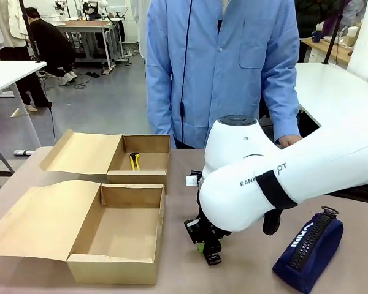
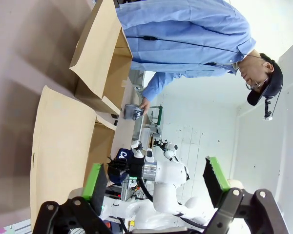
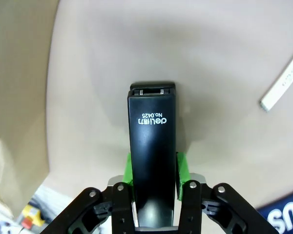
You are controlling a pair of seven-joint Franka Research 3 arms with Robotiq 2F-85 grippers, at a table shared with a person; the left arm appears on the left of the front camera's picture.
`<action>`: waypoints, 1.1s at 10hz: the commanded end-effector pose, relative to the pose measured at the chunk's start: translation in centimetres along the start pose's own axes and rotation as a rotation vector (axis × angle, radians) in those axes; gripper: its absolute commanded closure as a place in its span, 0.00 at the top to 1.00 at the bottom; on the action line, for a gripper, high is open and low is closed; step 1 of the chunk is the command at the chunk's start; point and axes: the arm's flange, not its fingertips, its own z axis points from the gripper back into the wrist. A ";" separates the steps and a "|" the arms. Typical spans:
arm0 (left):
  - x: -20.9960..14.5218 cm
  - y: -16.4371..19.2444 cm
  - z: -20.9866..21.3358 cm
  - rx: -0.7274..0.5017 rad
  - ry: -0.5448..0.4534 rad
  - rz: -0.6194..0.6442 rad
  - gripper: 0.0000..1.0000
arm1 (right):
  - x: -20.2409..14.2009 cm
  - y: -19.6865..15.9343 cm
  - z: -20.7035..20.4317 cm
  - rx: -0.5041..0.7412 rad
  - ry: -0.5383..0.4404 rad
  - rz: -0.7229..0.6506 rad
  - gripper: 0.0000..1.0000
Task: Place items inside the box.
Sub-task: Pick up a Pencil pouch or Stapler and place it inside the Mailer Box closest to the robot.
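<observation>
The big box at the near left looked empty, so the job had hardly begun. The right gripper was squeezed tight on a black stapler, low over the table just right of the box. The navy pouch lay at the near right. The left gripper was spread wide, holding nothing. The stapler would need to lift over the box's right wall. A white stick lay on the table too.
</observation>
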 end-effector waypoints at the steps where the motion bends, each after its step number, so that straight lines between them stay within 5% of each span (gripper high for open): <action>1: -0.2 0.0 0.3 -0.006 0.007 -0.020 1.00 | -3.5 -1.0 4.0 0.053 0.058 -0.046 0.00; 3: -0.2 0.0 0.3 -0.006 0.007 -0.020 1.00 | -6.0 -2.3 5.6 0.101 0.024 -0.095 0.00; 11: -0.2 0.0 0.3 -0.006 0.007 -0.020 1.00 | -5.7 -2.6 5.0 0.128 0.019 -0.102 0.00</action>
